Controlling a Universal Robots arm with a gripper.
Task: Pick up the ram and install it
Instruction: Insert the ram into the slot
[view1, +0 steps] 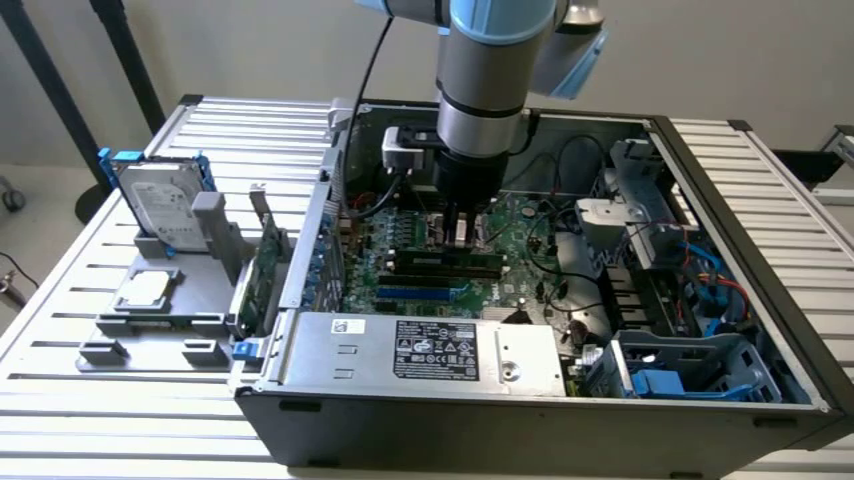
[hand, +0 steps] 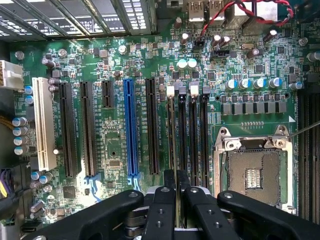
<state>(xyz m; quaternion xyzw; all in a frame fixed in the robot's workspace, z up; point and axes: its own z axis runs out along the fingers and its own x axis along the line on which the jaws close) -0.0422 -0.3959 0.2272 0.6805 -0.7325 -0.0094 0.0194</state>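
Note:
My gripper (view1: 461, 238) reaches down into the open computer case (view1: 534, 420), over the motherboard (view1: 521, 225). Right under it, the ram (view1: 441, 263) stands as a long dark stick along the memory slots. In the wrist view the black fingers (hand: 165, 200) are drawn close together, leaving a narrow gap. The gripper (hand: 176, 181) is above the row of memory slots (hand: 193, 135), beside the CPU socket (hand: 252, 175). The ram's thin edge is pinched between the fingers, and most of it sticks out on both sides of them.
A blue expansion slot (hand: 130, 130) and black slots lie beside the memory slots. The power supply (view1: 427, 350) sits at the case front, with cables and a drive cage (view1: 667, 375) at the exterior view's right. Outside, a grey fixture holds a hard drive (view1: 160, 200) and a green expansion card (view1: 274, 270).

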